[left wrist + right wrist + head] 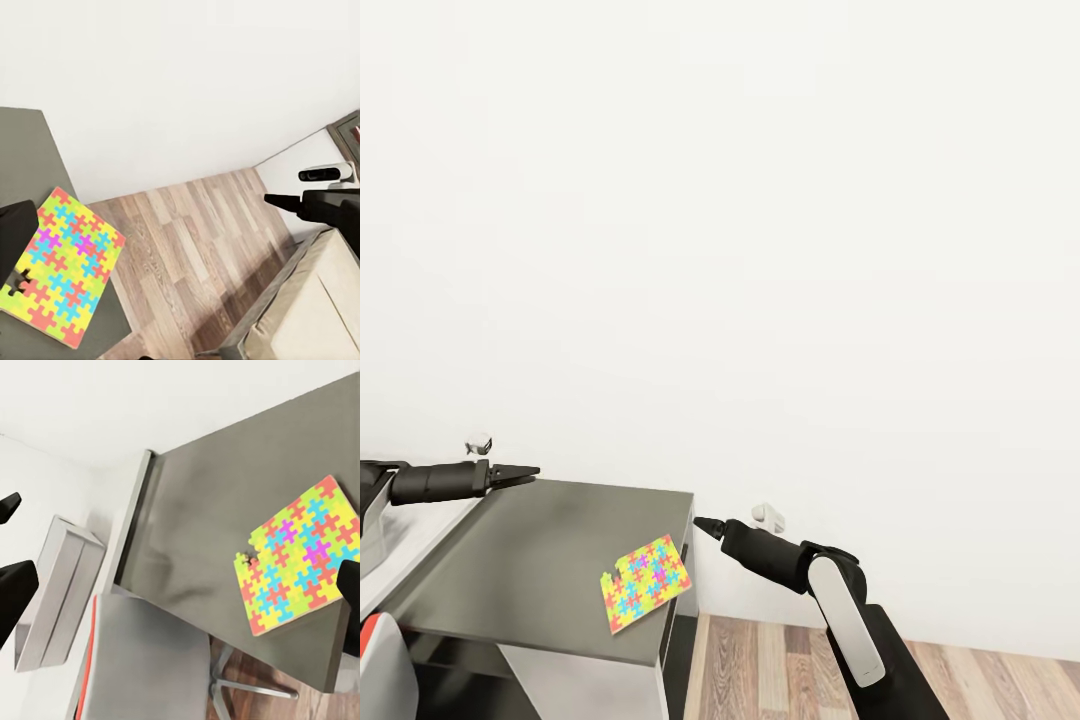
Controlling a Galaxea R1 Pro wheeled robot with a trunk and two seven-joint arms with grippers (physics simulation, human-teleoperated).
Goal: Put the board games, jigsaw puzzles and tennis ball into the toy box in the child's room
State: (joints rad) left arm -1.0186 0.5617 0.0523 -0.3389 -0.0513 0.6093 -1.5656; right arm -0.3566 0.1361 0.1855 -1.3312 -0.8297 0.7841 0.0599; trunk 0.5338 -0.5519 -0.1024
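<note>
One jigsaw puzzle (pixel 645 582) lies flat near the front right corner of the table's dark-grey corner section (pixel 540 560); it also appears in the wrist views (pixel 64 266) (pixel 300 559). My left gripper (pixel 530 470) hovers over the section's back left edge, open and empty. My right gripper (pixel 700 523) hangs just past the table's right edge, up and to the right of the puzzle, open and empty, with its dark fingers (pixel 15 592) at the sides of the right wrist view. A light-grey toy box (pixel 56 585) stands on the table's white top (pixel 82 495).
A red-and-white chair (pixel 380 660) stands at the table's front left. Wood-plank floor (pixel 780 660) lies to the right of the table below a bare white wall. The bed (pixel 315 307) with its cream mattress appears in the left wrist view.
</note>
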